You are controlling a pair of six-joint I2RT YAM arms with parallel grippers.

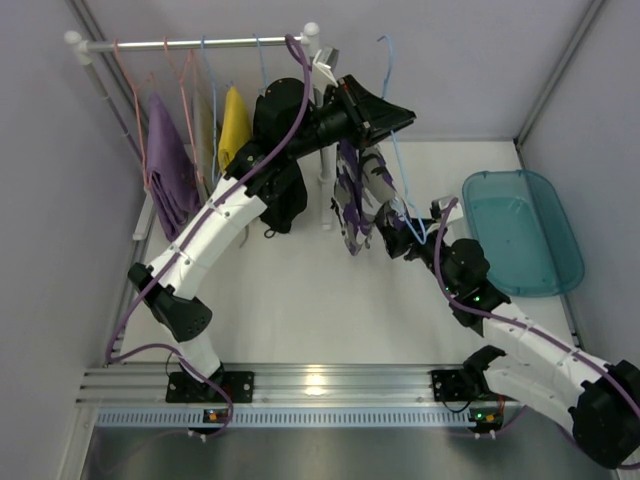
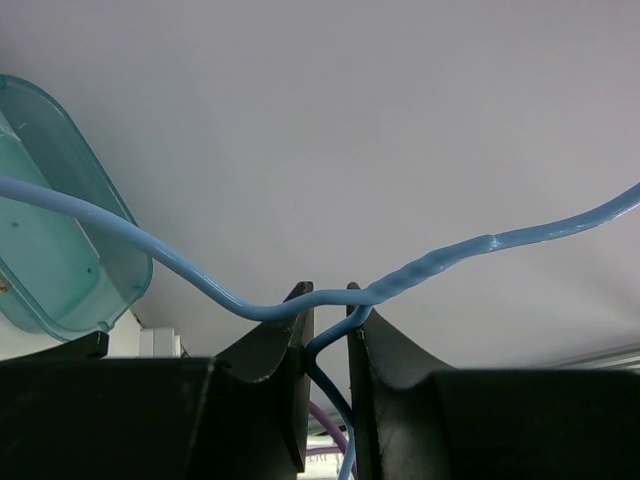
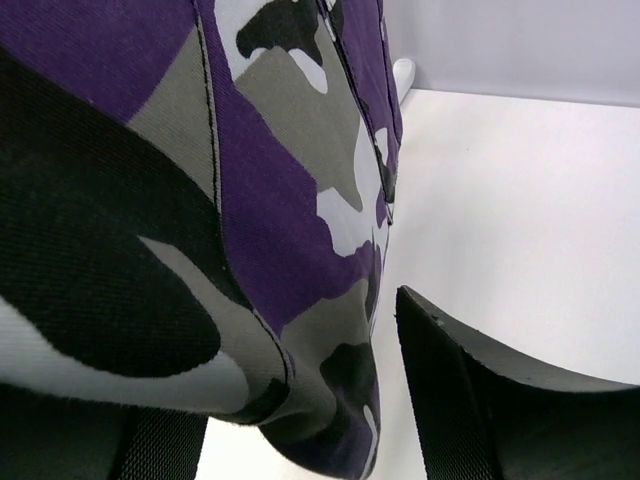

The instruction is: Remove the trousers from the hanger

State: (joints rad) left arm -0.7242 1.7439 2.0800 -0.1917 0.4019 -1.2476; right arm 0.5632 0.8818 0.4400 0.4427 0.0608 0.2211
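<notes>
Camouflage trousers (image 1: 352, 205) of coarse woven twill, patched purple, white and dark, hang above a smooth white tabletop (image 1: 300, 310) boxed in by plain pale walls. Their lower fold sits between the parted fingers of the right claw (image 1: 388, 230), which is not pinching it. Higher up, the left claw (image 2: 330, 300) is clamped on the thin, bent wire of a glossy blue hanger (image 2: 440, 262), and a translucent teal tub (image 1: 525, 235) with rounded corners sits just right of the right claw.

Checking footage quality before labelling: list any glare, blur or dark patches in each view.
Top view: sharp, evenly lit, one glare spot on the metal rail. Left wrist view: the blue hanger is crisp, the jaws below almost black. Right wrist view: the camouflage trousers fill most of the frame, weave sharp, no glare.
</notes>
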